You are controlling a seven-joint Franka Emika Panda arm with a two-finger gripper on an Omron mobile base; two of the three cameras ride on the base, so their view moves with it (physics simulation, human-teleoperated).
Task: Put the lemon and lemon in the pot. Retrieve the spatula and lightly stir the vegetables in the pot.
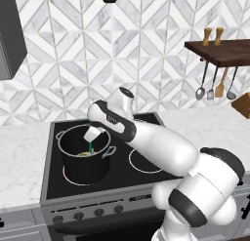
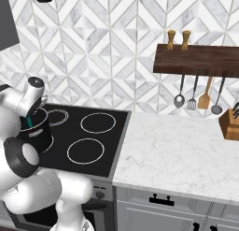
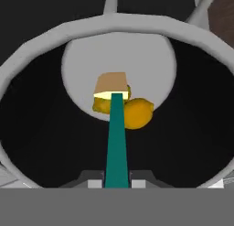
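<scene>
Black enamel marks the pot [image 1: 84, 159], which is seen at the left of the scene on the front left burner of a dark cooktop [image 1: 146, 137] set into a pale marble counter [image 2: 177, 150]. Inside it, in the hand view, two yellow lemons [image 3: 137, 113] are shown lying touching each other on the grey floor of the pot. A spatula [image 3: 116, 138] with a green handle and a tan blade is held upright over the pot, its blade resting on or just above the lemons. The gripper [image 3: 116, 183] is clamped on the spatula's handle, directly above the pot's mouth. Further right, bare burner rings are seen, then steel ladles and a wooden utensil [image 2: 204, 97] hung beneath a dark wooden shelf [image 2: 200, 59]. The stirring step is judged to be in hand, both lemons being already in the pot. A gentle sweep of the blade around the pot floor is judged to be called for next, without the pot being tipped.
</scene>
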